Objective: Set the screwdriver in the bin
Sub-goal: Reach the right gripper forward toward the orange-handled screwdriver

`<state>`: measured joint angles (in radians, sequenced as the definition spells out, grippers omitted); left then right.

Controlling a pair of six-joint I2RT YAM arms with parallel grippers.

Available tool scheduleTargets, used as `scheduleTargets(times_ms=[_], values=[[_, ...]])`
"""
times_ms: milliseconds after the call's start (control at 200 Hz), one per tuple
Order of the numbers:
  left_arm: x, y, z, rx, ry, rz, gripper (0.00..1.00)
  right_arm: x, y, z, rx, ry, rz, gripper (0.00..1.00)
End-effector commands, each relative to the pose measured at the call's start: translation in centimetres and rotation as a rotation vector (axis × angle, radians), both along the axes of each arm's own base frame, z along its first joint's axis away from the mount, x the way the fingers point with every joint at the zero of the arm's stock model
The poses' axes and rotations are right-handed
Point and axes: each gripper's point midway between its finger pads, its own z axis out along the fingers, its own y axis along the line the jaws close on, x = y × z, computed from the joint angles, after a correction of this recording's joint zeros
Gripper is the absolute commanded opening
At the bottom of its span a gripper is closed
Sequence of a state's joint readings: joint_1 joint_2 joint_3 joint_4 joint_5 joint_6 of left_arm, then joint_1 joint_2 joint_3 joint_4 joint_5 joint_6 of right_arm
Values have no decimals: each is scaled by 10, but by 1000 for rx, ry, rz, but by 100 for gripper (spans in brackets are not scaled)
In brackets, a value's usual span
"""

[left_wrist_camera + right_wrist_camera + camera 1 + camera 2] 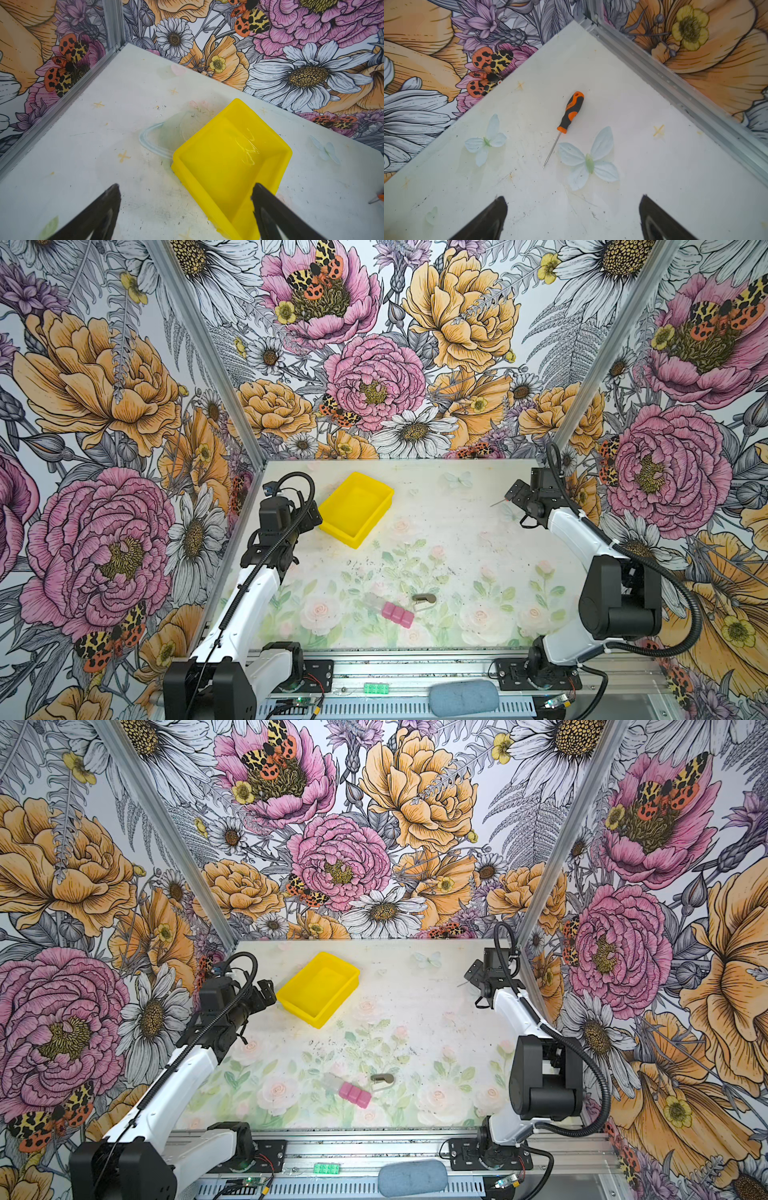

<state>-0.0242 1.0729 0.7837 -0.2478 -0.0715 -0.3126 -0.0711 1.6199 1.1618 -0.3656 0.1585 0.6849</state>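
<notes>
Screwdriver [568, 115] lies flat on the counter [643, 166] near the far right corner, well apart from the bin [338, 534], which stands at the far left side. I see the right jaws spread wide above the counter, just short of the shaft tip, not touching the screwdriver. The left jaws are spread also, with one finger [270, 214] over the near wall of the bin.

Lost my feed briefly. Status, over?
Left hand open, right hand open, both empty. Screwdriver flat on table ahead of right hand. Bin empty. Nothing between them.
</notes>
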Motion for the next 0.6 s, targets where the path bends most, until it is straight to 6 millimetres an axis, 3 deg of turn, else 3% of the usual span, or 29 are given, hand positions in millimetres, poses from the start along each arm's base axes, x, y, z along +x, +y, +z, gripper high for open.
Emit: scheduleTargets(times_ms=[0, 245, 596], values=[[-1, -13, 13, -22, 5, -61, 99, 13, 4, 1, 122, 1, -68, 99], [9, -27, 20, -11, 8, -149, 99, 50, -2, -10, 170, 6, -111, 99], [18, -31, 39, 12, -30, -173, 99, 73, -22, -35, 169, 46, -191, 96]])
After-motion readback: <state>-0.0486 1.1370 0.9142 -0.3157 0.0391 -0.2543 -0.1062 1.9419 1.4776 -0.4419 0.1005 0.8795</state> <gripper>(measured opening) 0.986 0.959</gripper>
